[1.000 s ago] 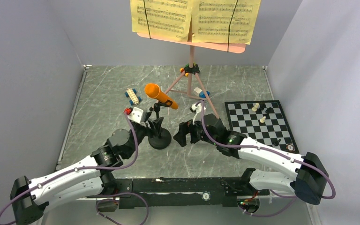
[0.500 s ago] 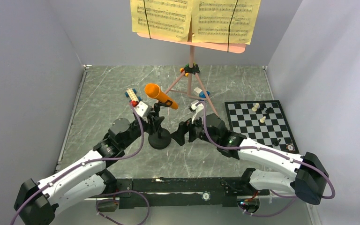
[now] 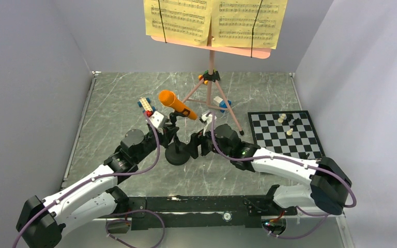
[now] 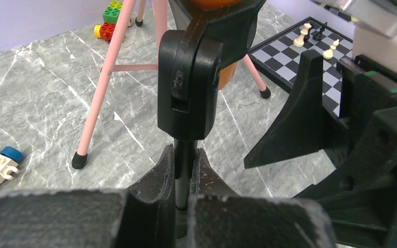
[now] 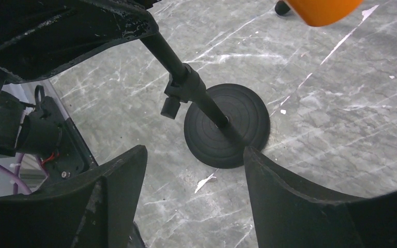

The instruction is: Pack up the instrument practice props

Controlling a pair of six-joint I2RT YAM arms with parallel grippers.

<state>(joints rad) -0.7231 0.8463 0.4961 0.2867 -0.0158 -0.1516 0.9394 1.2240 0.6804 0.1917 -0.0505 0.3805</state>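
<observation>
Gripping the pole of the mic stand (image 5: 243, 124), left gripper (image 4: 185, 157), right gripper (image 5: 194, 157) spread open beside its base.

left gripper (image 3: 171, 135) closed on mic stand (image 3: 177, 154) pole, orange microphone (image 3: 176, 105) atop, right gripper (image 3: 195, 146) alongside
</observation>
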